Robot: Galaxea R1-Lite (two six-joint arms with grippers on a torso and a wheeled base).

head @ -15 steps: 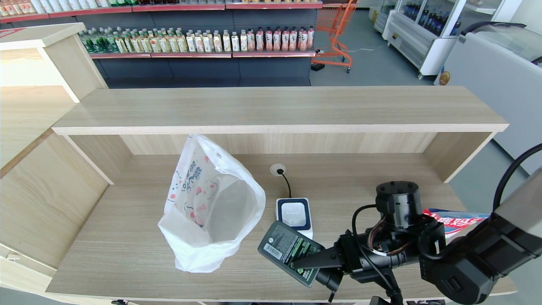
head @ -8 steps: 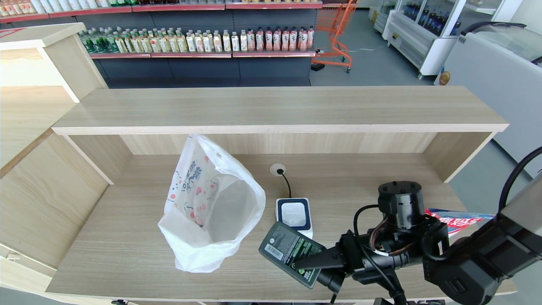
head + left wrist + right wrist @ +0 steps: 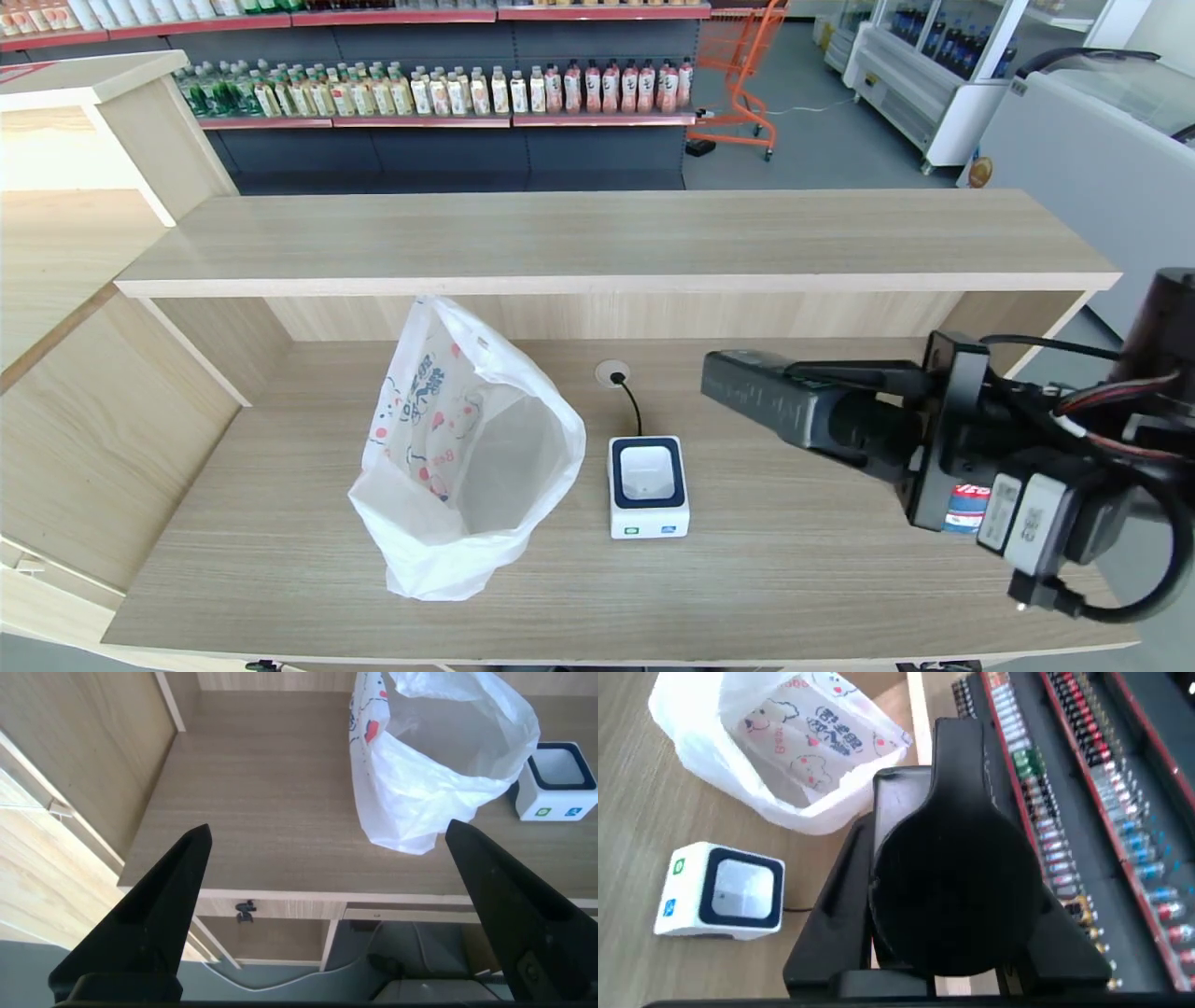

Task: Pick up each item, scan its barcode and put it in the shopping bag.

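My right claw pinches dark packet | held right of scanner, above it | risk: barcode may face away, no read

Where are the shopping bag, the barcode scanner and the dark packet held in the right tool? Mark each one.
shopping bag (image 3: 420, 420), head view, printed side wall.
barcode scanner (image 3: 648, 471), head view, top scanning window.
dark packet (image 3: 761, 397), head view, its free end.
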